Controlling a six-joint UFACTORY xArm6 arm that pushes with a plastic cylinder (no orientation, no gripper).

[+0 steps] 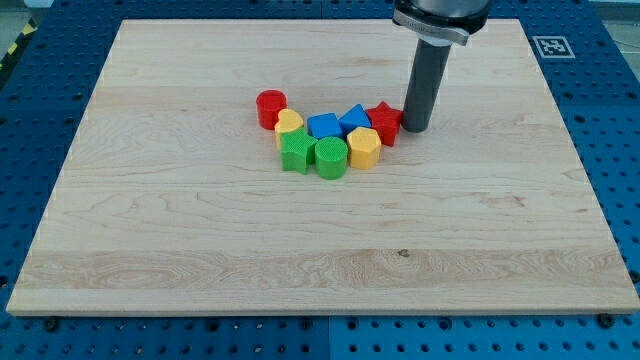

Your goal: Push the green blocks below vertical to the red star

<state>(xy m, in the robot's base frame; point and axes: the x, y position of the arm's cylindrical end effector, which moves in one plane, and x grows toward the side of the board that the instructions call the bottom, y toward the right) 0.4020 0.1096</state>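
The red star [385,122] lies near the board's middle, at the right end of a cluster of blocks. My tip [415,127] stands just to the star's right, touching or almost touching it. Two green blocks sit at the cluster's lower edge: a green star-like block [296,151] and a green cylinder [331,157] to its right. Both lie below and to the left of the red star.
A red cylinder [271,108] sits at the cluster's upper left. A yellow block [289,124] is below it. Two blue blocks [323,127] [354,119] sit in the middle. A yellow hexagon [363,147] lies just below-left of the red star. The wooden board [320,260] rests on a blue perforated table.
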